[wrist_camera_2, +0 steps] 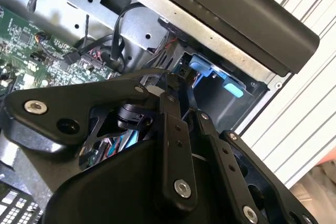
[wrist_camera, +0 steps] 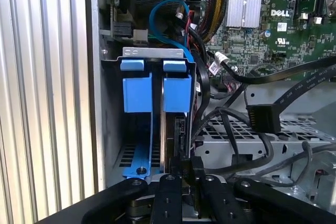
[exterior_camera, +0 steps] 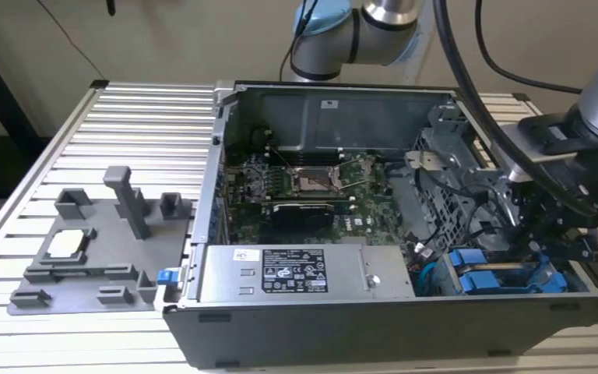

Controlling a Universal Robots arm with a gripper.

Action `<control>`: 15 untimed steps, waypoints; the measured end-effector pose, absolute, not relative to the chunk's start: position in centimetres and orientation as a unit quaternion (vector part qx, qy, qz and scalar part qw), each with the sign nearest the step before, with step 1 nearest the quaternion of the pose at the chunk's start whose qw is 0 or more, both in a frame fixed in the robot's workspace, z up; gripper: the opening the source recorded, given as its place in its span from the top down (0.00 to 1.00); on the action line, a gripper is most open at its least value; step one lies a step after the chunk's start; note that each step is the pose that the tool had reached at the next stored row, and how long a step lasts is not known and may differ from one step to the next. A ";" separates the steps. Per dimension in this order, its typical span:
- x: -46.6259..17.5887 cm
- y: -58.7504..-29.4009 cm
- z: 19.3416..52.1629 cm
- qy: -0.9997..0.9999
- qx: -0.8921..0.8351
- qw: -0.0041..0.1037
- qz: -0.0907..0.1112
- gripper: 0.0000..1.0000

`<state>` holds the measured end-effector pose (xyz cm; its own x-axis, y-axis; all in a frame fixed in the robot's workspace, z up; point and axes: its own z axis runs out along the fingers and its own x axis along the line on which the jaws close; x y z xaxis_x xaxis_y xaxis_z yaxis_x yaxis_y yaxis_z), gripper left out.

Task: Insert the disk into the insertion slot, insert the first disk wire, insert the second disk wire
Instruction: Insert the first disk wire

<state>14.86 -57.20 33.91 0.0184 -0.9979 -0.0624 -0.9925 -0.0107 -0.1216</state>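
Disk [wrist_camera: 177, 94]: stood on edge within the insertion slot [wrist_camera: 153, 52], beside a second blue-tabbed drive [wrist_camera: 137, 93]; long axis laid along the bay, blue tab end turned away from the gripper [wrist_camera: 185, 170]. Bright blue frame, thin grey edge. Gripper's opening: slight; whether it is changing cannot be told.

- Exterior view: soft, even light; the table [exterior_camera: 122, 109] is pale and bright.
- Inside the case [exterior_camera: 382, 327] it is dimmer, shadowed under the walls.
- Both wrist views: table slats glare white; heatsink [wrist_camera: 243, 10] glints.
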 end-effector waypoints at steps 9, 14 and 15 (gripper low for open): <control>14.8 -57.2 33.7 0.702 -0.709 0.065 -0.021 0.81; 14.9 -57.2 33.5 0.702 -0.709 0.064 -0.022 0.81; 14.9 -57.2 33.5 0.702 -0.709 0.064 -0.022 0.81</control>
